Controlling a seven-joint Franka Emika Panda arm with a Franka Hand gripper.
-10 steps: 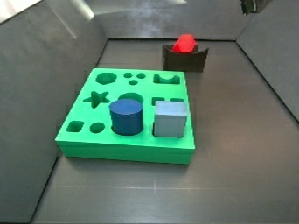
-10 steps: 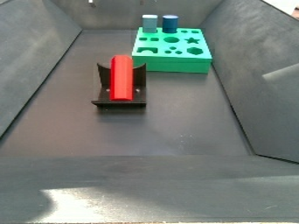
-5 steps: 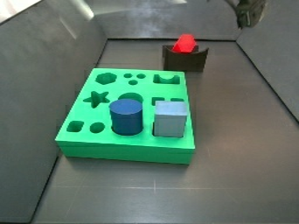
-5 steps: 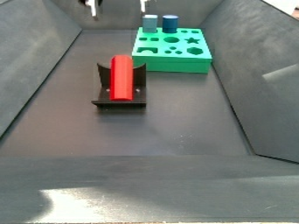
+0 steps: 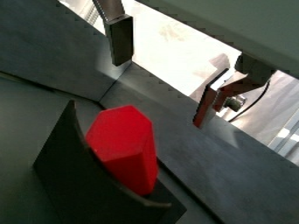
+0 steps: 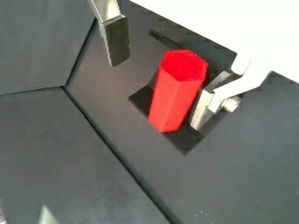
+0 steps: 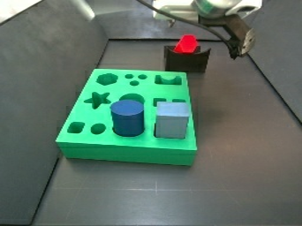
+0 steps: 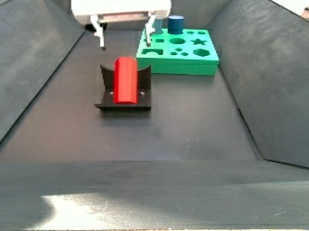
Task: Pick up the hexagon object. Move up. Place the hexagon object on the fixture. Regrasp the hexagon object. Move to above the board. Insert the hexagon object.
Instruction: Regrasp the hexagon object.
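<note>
Hexagon object (image 8: 126, 78): red peg leaning at a slant in the notch of the fixture (image 8: 122, 101); in a side view it is well apart from the board (image 8: 182, 52).
Long axis: in that same view it runs from the near end of the fixture towards the far wall; in a wrist view (image 6: 177, 89) the peg's length runs crosswise to the line between the two fingers.
Gripper (image 8: 123, 33): above and a little beyond the peg's far end, not touching it.
Jaws: spread wide, nothing between them; one finger (image 6: 112, 35) stands to either side of the peg.
Judgement: the regrasp looks to need a straight descent so the pads close on opposite flats.
Board contents: blue cylinder (image 7: 127, 117), grey-blue cube (image 7: 172, 119).
Writing, labels: none legible.
</note>
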